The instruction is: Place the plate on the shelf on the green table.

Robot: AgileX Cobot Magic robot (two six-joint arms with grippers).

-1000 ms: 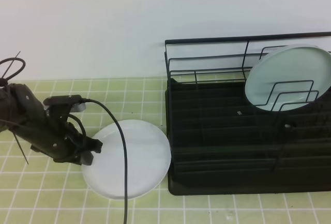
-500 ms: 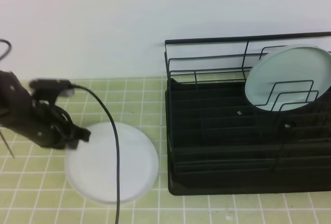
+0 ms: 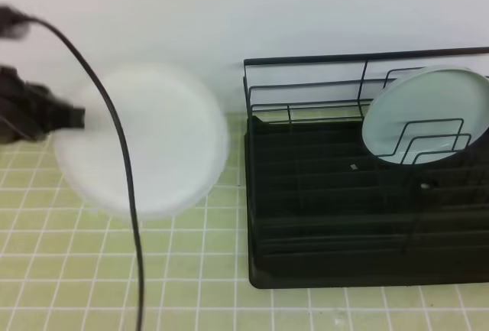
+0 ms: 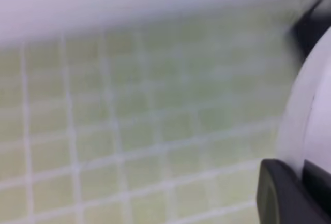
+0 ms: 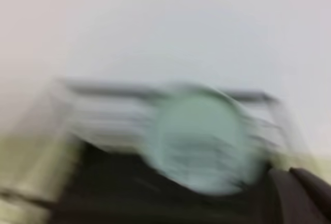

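The plate (image 3: 141, 140) hangs blurred, its left rim pinched by the left end effector (image 3: 72, 117).

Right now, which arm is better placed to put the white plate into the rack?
Left. Its tool is shut on the white plate, which is lifted off the green table beside the rack. The right tool holds nothing.

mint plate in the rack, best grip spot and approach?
Take the mint plate by its upper rim, coming down from above, judging by the high view. It stands near upright, leaning back among the wire dividers of the rack with its top edge by the back rail; dividers cross its lower face, so the lower rim looks blocked.
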